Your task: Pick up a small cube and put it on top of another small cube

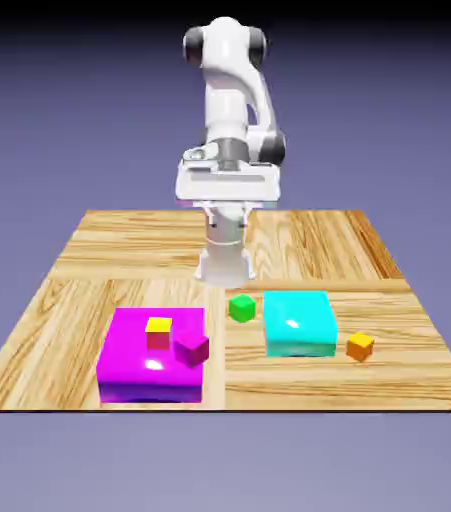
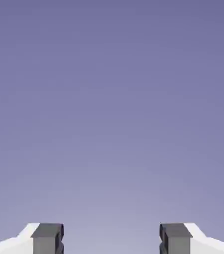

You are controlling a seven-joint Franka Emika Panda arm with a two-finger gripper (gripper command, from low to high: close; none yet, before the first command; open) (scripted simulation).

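The small bright green cube [image 1: 241, 308] rests on the wooden table [image 1: 119, 250], just to the exterior view's left of the flat cyan block [image 1: 299, 323]. A small orange cube [image 1: 360, 346] lies at the cyan block's other side. My gripper [image 1: 227, 203] hangs high at the table's far side, well behind and above the green cube. In the hand view my gripper [image 2: 111, 240] is open: the two grey fingertips [image 2: 47, 238] stand wide apart with only the plain backdrop between them. No cube shows in that view.
A flat magenta block [image 1: 134, 370] lies at the exterior view's left front. On it sit a small yellow-topped cube [image 1: 159, 331] and a small purple cube [image 1: 191, 348]. The table's front edge runs just before the magenta block.
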